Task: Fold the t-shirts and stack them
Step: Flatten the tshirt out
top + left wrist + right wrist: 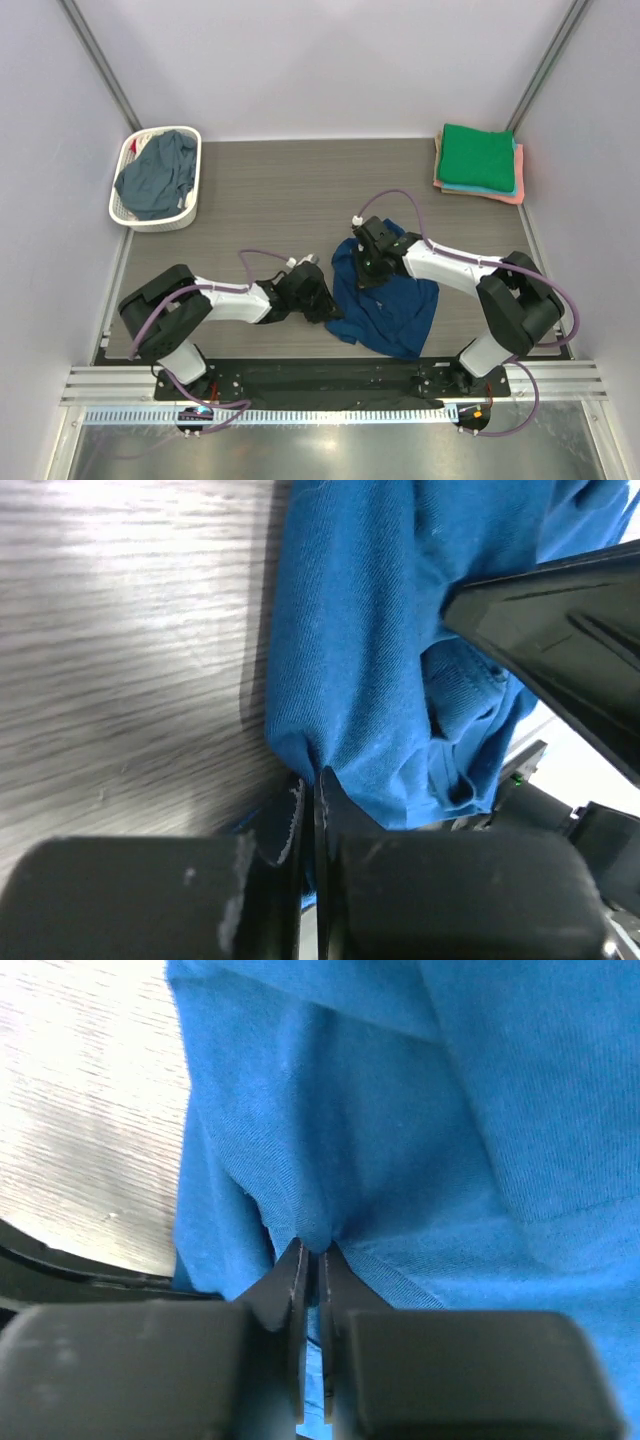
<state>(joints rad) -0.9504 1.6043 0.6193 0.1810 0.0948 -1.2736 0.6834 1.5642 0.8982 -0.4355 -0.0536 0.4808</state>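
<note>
A dark blue t-shirt [395, 305] lies crumpled on the table between my two arms. My left gripper [322, 303] is at its left edge. In the left wrist view the gripper [314, 785] is shut on a pinch of the blue t-shirt [360, 660] at its hem. My right gripper [366, 268] is at the shirt's upper left part. In the right wrist view that gripper [316, 1252] is shut on a small fold of the blue t-shirt [400, 1110]. A folded stack sits at the back right, with a green t-shirt [478, 158] on top of teal and coral ones.
A white slotted basket [156, 223] at the back left holds a slate grey-blue t-shirt [155, 175]. The black rail with the arm bases [330, 378] runs along the near edge. Bare wood-grain table [290, 190] lies between basket and stack.
</note>
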